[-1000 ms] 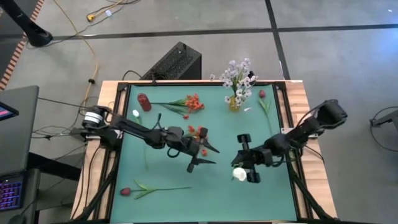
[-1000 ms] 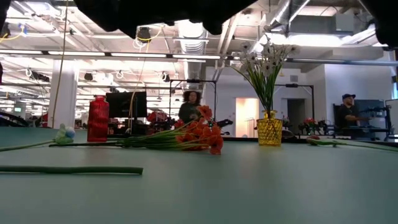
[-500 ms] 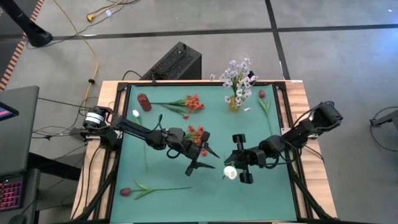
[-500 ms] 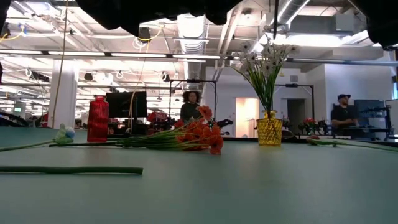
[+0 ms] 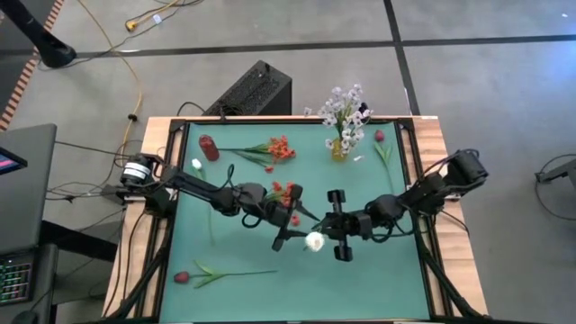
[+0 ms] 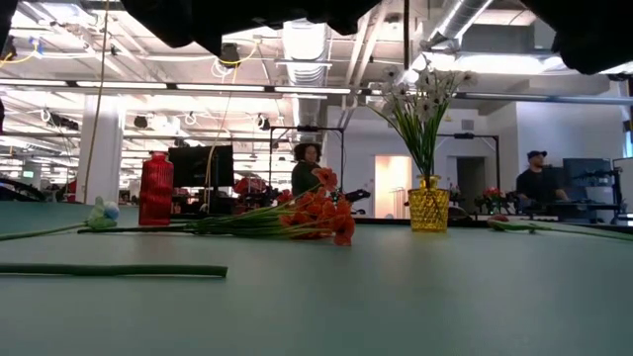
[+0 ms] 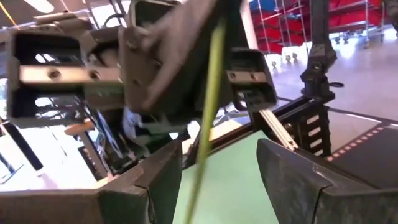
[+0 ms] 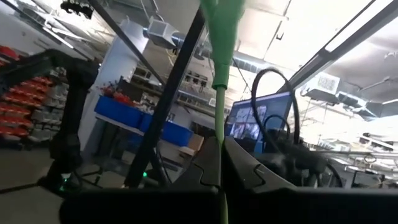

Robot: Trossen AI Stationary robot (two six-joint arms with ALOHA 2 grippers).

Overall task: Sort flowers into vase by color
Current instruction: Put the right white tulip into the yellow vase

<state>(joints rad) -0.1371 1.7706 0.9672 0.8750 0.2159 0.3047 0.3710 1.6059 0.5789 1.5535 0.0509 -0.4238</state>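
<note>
Grippers meet over mid-table: your right gripper [image 5: 326,239] reaches in high from its side, clamped tight on the green stem [image 8: 219,93] of a white bud flower [image 5: 314,241], blossom at its tip. Just beside it, your left gripper [image 5: 290,236] stands spread, the stem passing between its fingers [image 7: 292,180] untouched. Farther out, red-orange blossoms [image 5: 280,148] lie near a red vase [image 5: 209,147]; the yellow vase [image 5: 339,149] holds white sprays.

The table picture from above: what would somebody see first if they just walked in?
Probably the two dark arms meeting mid-table: the right gripper holds a white flower up to the open left gripper. Next, the yellow vase of white sprays at the far edge, and the small red vase far left.
</note>
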